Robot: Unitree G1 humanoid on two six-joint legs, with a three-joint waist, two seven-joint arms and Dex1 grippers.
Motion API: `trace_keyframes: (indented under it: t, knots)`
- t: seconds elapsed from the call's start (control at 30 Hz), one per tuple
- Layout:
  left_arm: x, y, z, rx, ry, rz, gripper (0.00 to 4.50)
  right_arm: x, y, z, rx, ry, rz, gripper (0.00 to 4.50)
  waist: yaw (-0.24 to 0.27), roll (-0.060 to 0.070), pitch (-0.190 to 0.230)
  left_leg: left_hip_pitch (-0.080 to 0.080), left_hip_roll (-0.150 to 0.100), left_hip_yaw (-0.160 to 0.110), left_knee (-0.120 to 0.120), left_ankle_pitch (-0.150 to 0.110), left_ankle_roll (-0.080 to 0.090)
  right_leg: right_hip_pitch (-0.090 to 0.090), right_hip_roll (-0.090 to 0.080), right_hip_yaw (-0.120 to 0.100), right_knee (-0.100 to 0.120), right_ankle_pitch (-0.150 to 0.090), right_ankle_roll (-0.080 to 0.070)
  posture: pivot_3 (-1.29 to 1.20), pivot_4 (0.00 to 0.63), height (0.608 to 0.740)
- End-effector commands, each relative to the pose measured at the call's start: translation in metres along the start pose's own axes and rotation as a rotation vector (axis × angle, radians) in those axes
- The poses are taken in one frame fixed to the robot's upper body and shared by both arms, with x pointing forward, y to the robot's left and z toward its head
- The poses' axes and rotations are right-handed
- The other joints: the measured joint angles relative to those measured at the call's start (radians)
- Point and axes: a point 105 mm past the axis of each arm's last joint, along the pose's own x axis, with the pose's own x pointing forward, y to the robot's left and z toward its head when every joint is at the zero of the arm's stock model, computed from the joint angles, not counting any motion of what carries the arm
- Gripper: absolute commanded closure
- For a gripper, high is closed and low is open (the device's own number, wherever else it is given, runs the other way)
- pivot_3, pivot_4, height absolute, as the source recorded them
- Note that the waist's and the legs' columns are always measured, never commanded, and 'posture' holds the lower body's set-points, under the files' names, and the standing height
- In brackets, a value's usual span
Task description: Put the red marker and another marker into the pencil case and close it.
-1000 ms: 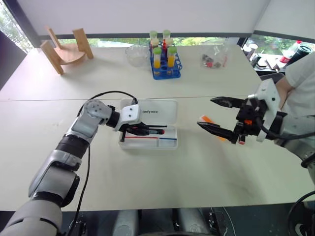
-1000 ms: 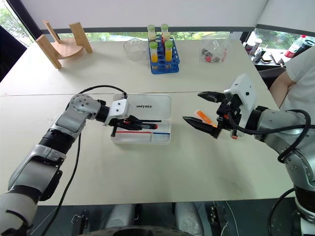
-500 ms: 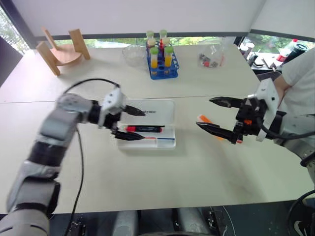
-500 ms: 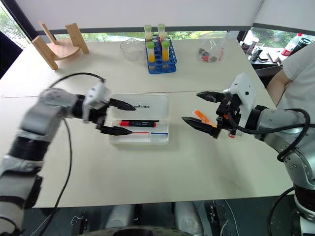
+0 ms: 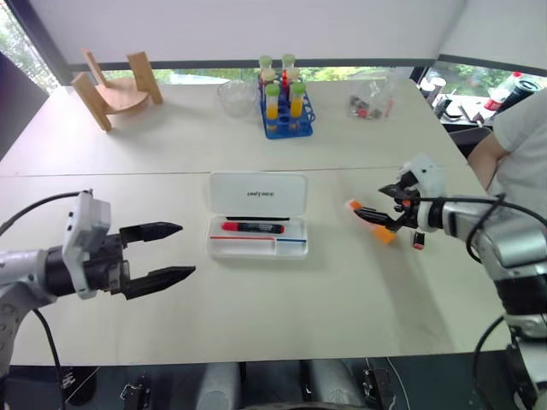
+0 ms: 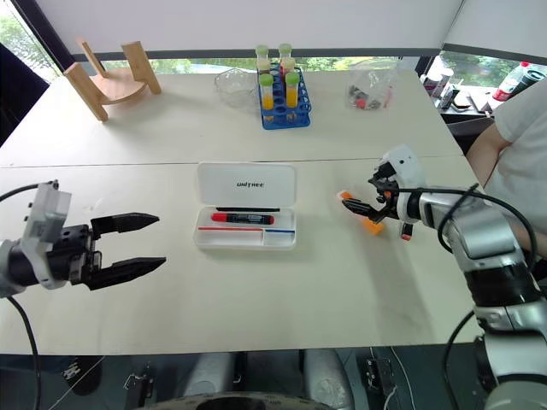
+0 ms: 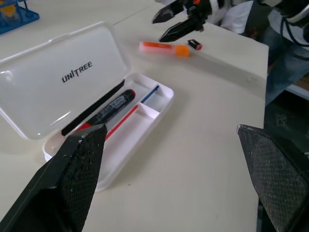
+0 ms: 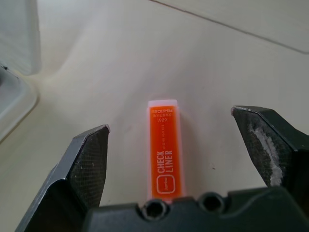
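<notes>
Orange highlighter (image 8: 165, 149) flat on the worktop (image 5: 359, 299) toward its right edge, directly between the spread fingers of the open right end effector (image 5: 389, 207), untouched. Red marker (image 5: 254, 227) lies inside the open pencil case (image 5: 256, 213) at mid-worktop. Left end effector (image 5: 164, 252), jaws apart and empty, hovers near the front-left edge, well apart from the case. A small black-red piece (image 5: 418, 240) lies just beside the highlighter.

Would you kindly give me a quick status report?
Both grippers open: left gripper empty, right gripper straddling orange highlighter. Red marker in open pencil case. Nothing obstructing.
</notes>
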Motion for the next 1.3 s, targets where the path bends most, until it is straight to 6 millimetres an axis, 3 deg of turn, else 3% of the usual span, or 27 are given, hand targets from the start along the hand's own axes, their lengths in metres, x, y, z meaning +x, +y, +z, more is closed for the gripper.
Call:
trace_keyframes:
  t: [0.03,0.07,0.17,0.23,0.37,0.43,0.5,0.6,0.73,0.8,0.87,0.93,1.03,1.3]
  knots:
    - [-0.001,-0.007,0.012,0.045,-0.025,-0.021,0.07,0.006,-0.012,-0.012,0.014,0.068,0.012,0.0,0.003,0.001,0.0,0.0,0.0,0.0,0.0,0.0,0.0,0.0,0.0,0.0,0.0,0.0,0.0,0.0,0.15,0.74]
    - [-0.001,-0.006,0.014,0.053,-0.023,-0.024,0.07,0.008,-0.014,-0.015,0.018,0.084,0.019,0.0,0.004,0.001,0.0,0.0,0.0,0.0,-0.001,0.0,0.0,-0.001,0.0,0.0,0.0,0.0,0.0,0.0,0.15,0.74]
    - [-0.001,-0.003,0.021,0.071,-0.024,-0.031,0.0,0.009,-0.013,-0.022,-0.013,0.122,0.051,0.86,0.0,0.001,0.0,0.0,0.0,0.0,-0.001,0.0,0.0,-0.001,0.001,0.0,0.0,0.0,-0.001,0.0,0.15,0.74]
    - [-0.002,-0.002,0.027,0.08,-0.031,-0.035,0.0,0.01,-0.013,-0.026,-0.037,0.14,0.059,1.97,-0.001,0.001,0.0,0.0,0.0,0.0,-0.001,0.0,0.0,-0.001,0.0,0.0,0.0,0.0,0.0,0.0,0.15,0.74]
    - [-0.002,0.002,0.032,0.089,-0.041,-0.039,0.0,0.009,-0.008,-0.027,-0.067,0.136,0.087,3.72,-0.001,0.001,0.0,0.001,0.0,0.0,0.0,0.0,0.0,0.0,0.0,0.0,0.0,0.0,0.0,0.0,0.15,0.74]
    - [-0.003,0.004,0.033,0.086,-0.044,-0.038,0.0,0.006,-0.001,-0.019,-0.123,0.093,0.119,3.71,0.001,0.001,0.0,0.001,0.0,0.0,0.0,0.0,0.0,0.001,0.0,0.0,0.0,0.0,0.0,0.0,0.15,0.74]
    - [-0.006,0.007,0.032,0.081,-0.041,-0.028,0.0,-0.002,0.016,0.002,-0.214,0.002,0.2,3.71,0.002,0.001,0.0,0.001,0.0,0.0,-0.001,0.0,0.0,0.0,0.0,0.0,0.0,0.0,0.0,0.0,0.15,0.74]
    - [-0.013,0.014,0.031,0.078,-0.028,0.0,0.0,-0.023,0.057,0.039,-0.332,-0.118,0.394,3.71,-0.001,0.006,0.004,-0.001,0.0,0.0,-0.002,0.0,0.0,-0.002,0.001,0.0,0.0,0.0,0.0,0.0,0.15,0.74]
    - [-0.019,0.021,0.033,0.093,-0.011,0.022,0.0,-0.036,0.112,0.067,-0.397,-0.194,0.632,3.71,-0.015,0.01,0.007,-0.001,0.0,0.0,-0.002,0.0,0.0,-0.003,0.001,0.001,0.001,0.0,0.0,0.0,0.15,0.74]
    - [-0.02,0.023,0.033,0.099,-0.001,0.019,0.0,-0.023,0.147,0.077,-0.422,-0.228,0.744,3.71,-0.021,0.006,0.007,-0.001,0.0,0.0,-0.002,0.0,0.0,-0.002,0.001,0.001,0.001,0.0,0.0,0.0,0.15,0.74]
    - [-0.019,0.023,0.033,0.104,0.005,0.011,0.0,0.005,0.183,0.08,-0.463,-0.24,0.805,3.71,-0.034,0.005,0.007,0.0,0.001,0.0,-0.002,0.0,0.0,-0.003,0.002,0.001,0.002,0.0,0.0,0.0,0.15,0.74]
    - [-0.019,0.022,0.035,0.111,0.009,0.006,0.0,0.033,0.205,0.084,-0.477,-0.234,0.79,3.71,-0.041,0.006,0.007,0.0,0.002,-0.001,-0.002,0.0,0.0,-0.004,0.003,0.001,0.003,0.0,-0.001,0.0,0.15,0.74]
    - [-0.019,0.02,0.036,0.115,0.01,0.006,0.0,0.055,0.223,0.09,-0.496,-0.226,0.78,3.71,-0.039,0.005,0.008,-0.002,0.001,-0.001,-0.003,0.0,-0.001,-0.006,0.002,0.001,0.003,-0.001,-0.001,0.0,0.15,0.74]
    - [-0.019,0.014,0.033,0.115,0.016,0.019,0.0,0.073,0.241,0.1,-0.525,-0.223,0.792,3.71,-0.027,0.004,0.008,-0.008,0.0,-0.001,-0.002,0.001,-0.002,-0.012,-0.001,0.0,0.003,0.0,-0.001,0.0,0.15,0.74]
